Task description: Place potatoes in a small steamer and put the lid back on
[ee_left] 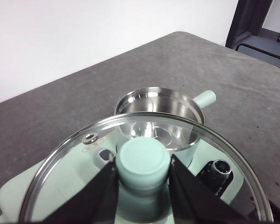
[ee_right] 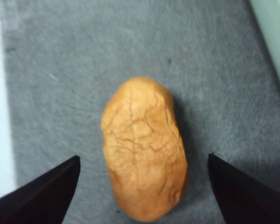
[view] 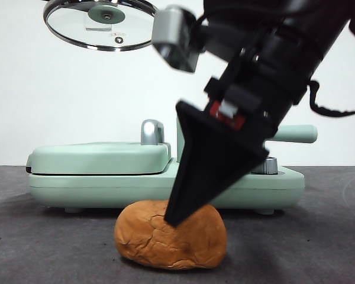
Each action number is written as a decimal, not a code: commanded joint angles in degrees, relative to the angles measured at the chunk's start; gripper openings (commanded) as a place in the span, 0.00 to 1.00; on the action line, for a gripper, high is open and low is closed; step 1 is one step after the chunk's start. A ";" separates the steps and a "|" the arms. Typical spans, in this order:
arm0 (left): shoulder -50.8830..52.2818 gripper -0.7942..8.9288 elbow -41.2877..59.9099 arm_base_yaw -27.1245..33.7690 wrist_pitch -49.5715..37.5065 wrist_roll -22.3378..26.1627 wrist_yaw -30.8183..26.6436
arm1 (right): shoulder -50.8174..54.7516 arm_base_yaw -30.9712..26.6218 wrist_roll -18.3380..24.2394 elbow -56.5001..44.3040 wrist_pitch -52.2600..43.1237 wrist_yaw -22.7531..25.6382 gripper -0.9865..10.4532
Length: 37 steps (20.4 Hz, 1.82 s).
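The potato (view: pixel 171 236), an orange-brown cracked lump, lies on the grey table in front of the appliance. My right gripper (view: pixel 174 219) hangs just over it, open, and in the right wrist view its jaws stand on either side of the potato (ee_right: pixel 142 149) without touching it. The glass lid (view: pixel 100 23) is held high at the upper left. My left gripper (ee_left: pixel 143 163) is shut on the lid's mint-green knob. Through and beyond the lid (ee_left: pixel 84 158) I see the small steamer (ee_left: pixel 158 112), uncovered, with nothing inside and its handle (ee_left: pixel 205 99) pointing away. In the front view the right arm hides most of the steamer.
A mint-green appliance base (view: pixel 106 183) spans the table behind the potato, its flat hinged griddle cover (view: pixel 100 157) closed on the left. A black control dial (ee_left: pixel 219 169) sits beside the steamer. The steamer's handle (view: pixel 296 134) sticks out to the right.
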<state>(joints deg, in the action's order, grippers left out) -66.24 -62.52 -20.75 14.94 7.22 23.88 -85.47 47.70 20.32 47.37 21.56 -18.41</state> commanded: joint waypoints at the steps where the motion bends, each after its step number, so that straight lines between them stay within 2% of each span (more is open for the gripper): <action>1: 0.11 0.10 -0.87 -0.09 -1.05 -0.20 -0.11 | -1.84 0.94 0.31 0.85 -0.59 0.48 0.43; 7: 0.11 0.10 -0.87 0.17 -0.72 0.02 -0.13 | -2.12 1.31 0.28 0.85 0.15 0.46 0.28; 10: 0.11 0.10 -0.87 0.17 -0.55 0.02 -0.13 | -2.05 1.42 -0.42 0.85 1.44 0.46 0.26; 14: 0.11 0.10 -0.87 0.17 0.66 0.24 -0.13 | 0.00 1.40 -4.11 1.60 4.83 0.44 0.26; 20: 0.11 0.10 -0.87 0.17 0.55 0.22 -0.13 | 6.84 0.42 -14.14 8.98 21.40 2.36 0.26; 25: 0.11 0.10 -0.87 0.17 0.46 0.76 -0.13 | 8.44 -2.08 -18.43 21.33 39.74 7.10 0.26; 30: 0.11 0.10 -0.87 0.17 0.48 0.92 -0.11 | 8.44 -5.88 -18.27 29.55 45.40 8.00 0.26; 37: 0.11 0.10 -0.87 0.17 0.46 1.11 -0.13 | 7.93 -11.98 -16.20 33.94 41.53 7.98 0.26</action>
<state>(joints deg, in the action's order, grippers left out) -66.24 -62.50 -20.47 17.17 7.90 23.75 -76.55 35.70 3.22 80.05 63.72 -10.48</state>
